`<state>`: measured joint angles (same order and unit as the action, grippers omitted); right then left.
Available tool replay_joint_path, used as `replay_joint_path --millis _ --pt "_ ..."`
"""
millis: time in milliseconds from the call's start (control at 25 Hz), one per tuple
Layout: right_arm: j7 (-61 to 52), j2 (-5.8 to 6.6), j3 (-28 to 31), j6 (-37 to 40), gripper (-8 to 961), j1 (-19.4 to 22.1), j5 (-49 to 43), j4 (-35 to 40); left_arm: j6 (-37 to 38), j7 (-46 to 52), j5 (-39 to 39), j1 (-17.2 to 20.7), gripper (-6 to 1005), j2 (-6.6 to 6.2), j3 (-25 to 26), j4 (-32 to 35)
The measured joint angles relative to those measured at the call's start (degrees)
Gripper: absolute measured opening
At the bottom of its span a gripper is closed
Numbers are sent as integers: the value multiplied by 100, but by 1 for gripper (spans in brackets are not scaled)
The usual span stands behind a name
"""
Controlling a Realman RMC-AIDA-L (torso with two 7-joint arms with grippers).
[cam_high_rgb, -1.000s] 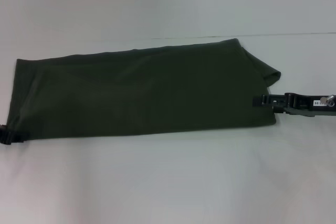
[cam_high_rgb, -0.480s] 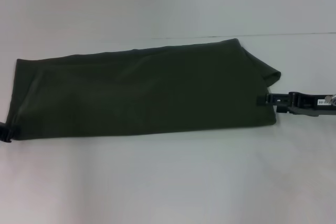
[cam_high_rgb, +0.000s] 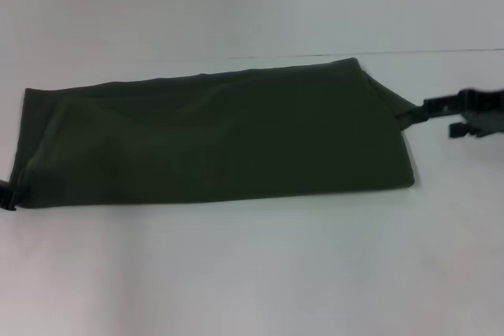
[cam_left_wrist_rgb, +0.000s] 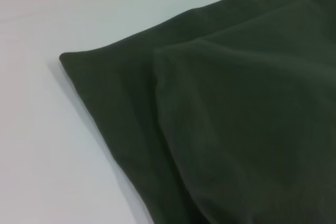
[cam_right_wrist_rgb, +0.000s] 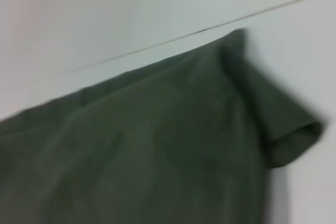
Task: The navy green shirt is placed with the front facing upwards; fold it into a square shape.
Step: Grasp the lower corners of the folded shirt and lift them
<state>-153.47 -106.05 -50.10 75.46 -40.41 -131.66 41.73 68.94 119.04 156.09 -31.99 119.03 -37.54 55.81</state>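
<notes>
One navy green shirt (cam_high_rgb: 213,139), plain, unprinted side up

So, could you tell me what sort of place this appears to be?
Probably a lab or test bench for cloth folding: a bare white table, a plain pale wall behind it, and only the navy green shirt lying long and narrow, with the left gripper and right gripper at its ends.

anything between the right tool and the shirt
Nothing: in the head view the right tool reaches the navy green shirt at its sleeve tip.
</notes>
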Motion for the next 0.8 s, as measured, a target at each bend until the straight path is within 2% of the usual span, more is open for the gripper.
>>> replay_joint_path --millis 120,240,800 --pt "-244 -91 440 256 941 -477 -1183 -2 27 -1 0 -18 17 -6 1 0" --pt "-328 -244 404 218 933 -759 -1801 -164 43 -3 0 -24 17 -7 1 2" --pt "-243 -609 334 -367 896 -795 -1903 -551 67 -12 0 -27 18 -3 1 -6"
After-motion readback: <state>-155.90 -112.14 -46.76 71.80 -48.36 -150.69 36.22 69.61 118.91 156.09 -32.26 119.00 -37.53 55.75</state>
